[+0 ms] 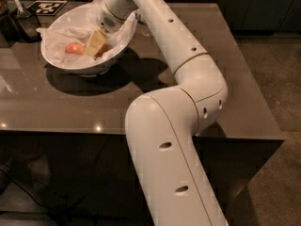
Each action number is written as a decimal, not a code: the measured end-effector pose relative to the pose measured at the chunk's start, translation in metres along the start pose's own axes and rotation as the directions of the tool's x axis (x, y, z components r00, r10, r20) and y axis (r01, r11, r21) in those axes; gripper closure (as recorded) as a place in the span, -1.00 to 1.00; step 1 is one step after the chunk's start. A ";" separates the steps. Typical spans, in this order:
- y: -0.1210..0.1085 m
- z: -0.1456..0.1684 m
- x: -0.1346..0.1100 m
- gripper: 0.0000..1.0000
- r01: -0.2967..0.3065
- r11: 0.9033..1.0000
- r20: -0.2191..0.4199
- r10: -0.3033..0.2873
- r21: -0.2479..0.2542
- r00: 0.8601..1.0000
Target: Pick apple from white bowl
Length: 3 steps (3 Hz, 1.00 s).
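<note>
Near the table's [94, 108] far left corner, the white bowl [57, 61] holds the apple [73, 48] at its left. The gripper [96, 44] hangs inside just right of it, and whether it grips anything cannot be told. It should centre over the apple before closing.

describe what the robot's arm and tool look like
The arm is glossy off-white: thick rounded tubular segments, a bulbous elbow, small dark oval holes along it, no loose cables showing. The wrist has a speckled grille patch. The tool, down inside the white bowl, is pale yellowish cream.
</note>
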<state>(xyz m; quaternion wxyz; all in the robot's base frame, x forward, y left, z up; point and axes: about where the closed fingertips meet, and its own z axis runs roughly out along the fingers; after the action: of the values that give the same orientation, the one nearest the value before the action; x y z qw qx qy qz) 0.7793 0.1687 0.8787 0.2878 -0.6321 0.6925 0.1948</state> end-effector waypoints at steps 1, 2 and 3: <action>0.001 0.009 0.004 -0.40 -0.005 1.000 0.012 0.005 -0.015 1.000; 0.002 0.012 0.008 -0.46 -0.008 1.000 0.019 0.008 -0.020 1.000; 0.003 0.014 0.008 -0.54 0.007 1.000 0.034 -0.006 -0.021 0.999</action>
<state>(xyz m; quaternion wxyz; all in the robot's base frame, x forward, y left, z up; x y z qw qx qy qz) 0.7781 0.1714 0.8626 0.2936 -0.6341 0.6833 0.2117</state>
